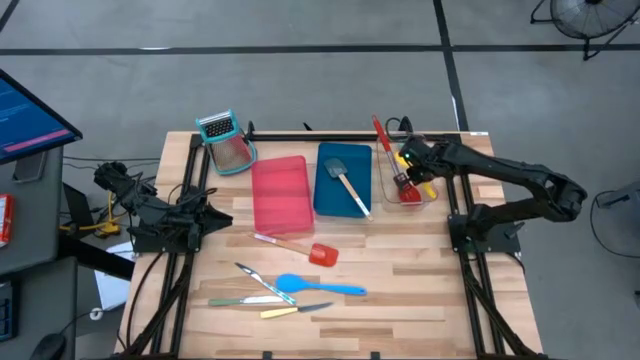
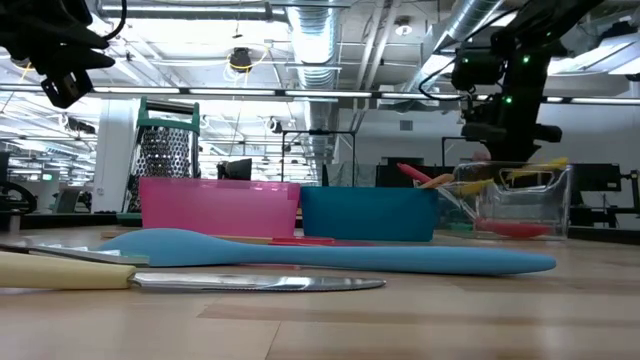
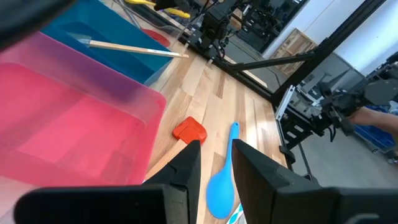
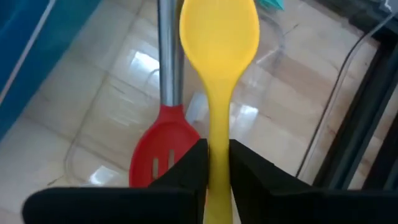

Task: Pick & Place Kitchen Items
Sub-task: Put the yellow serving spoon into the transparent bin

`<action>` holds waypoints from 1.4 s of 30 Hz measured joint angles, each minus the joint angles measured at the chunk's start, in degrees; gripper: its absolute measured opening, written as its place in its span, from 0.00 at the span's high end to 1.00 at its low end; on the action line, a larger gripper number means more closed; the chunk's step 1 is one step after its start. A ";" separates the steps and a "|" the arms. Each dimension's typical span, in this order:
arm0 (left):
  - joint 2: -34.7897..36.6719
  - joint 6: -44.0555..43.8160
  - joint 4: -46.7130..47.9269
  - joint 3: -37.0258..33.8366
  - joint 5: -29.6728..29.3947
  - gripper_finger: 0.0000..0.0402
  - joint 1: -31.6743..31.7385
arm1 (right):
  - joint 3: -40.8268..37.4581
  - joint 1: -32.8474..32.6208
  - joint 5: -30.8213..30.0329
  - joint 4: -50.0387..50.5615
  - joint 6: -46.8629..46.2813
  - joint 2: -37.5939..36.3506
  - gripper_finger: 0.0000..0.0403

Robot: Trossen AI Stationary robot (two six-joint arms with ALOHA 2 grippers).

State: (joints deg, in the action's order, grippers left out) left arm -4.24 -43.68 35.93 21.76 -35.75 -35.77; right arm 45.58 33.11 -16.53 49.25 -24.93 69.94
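Blue spoon [image 3: 222, 180] beside red spatula [image 3: 189, 130]

The yellow spoon [image 4: 219, 37] is sitting between the right pincer's [image 4: 217, 163] fingers, bowl pointing away. The long red spoon [image 4: 163, 149] is lying just beside it, slotted. The grey spatula [image 1: 345, 183] and red spatula [image 1: 300, 248] are lying farther off, the blue spoon [image 1: 315, 287] and knives [image 1: 262, 297] farthest.

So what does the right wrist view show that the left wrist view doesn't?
Only the right wrist: the slots in the red spoon. Only the left wrist: the left gripper, pink tray, grey spatula, red spatula, blue spoon. Both: the right gripper, the yellow spoon, the clear tray, the red spoon, the blue tray and the wooden table.
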 joint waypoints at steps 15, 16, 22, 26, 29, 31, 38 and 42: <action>0.01 0.15 -0.05 0.00 -0.04 0.81 0.02 | 0.00 1.92 0.00 -3.69 1.38 0.69 0.87; 0.01 0.17 -0.05 0.00 -0.05 0.81 0.00 | -0.39 1.92 0.00 -4.65 1.38 0.65 0.87; 0.00 0.16 -0.05 0.00 -0.04 0.81 0.00 | -2.66 1.97 0.00 -6.42 1.99 0.67 0.87; 0.01 0.37 -0.05 0.00 -0.04 0.81 0.00 | -2.71 2.04 0.00 -6.77 2.59 0.67 0.87; 0.01 0.39 -0.05 0.00 -0.04 0.81 0.01 | -2.73 2.14 0.00 -8.26 2.58 0.67 0.87; 0.00 0.39 -0.05 0.00 -0.04 0.81 0.00 | -2.73 2.14 -0.03 -9.18 2.56 0.67 0.87; 0.01 0.39 -0.05 0.00 -0.04 0.81 0.01 | -2.73 2.21 -0.03 -9.53 2.55 0.67 0.87; 0.01 0.39 -0.05 0.00 -0.04 0.81 0.01 | -2.75 2.31 -0.18 -9.46 2.78 0.67 0.87</action>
State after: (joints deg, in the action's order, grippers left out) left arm -4.23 -43.29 35.88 21.76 -35.79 -35.76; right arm 42.83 35.42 -16.71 39.79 -22.15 70.61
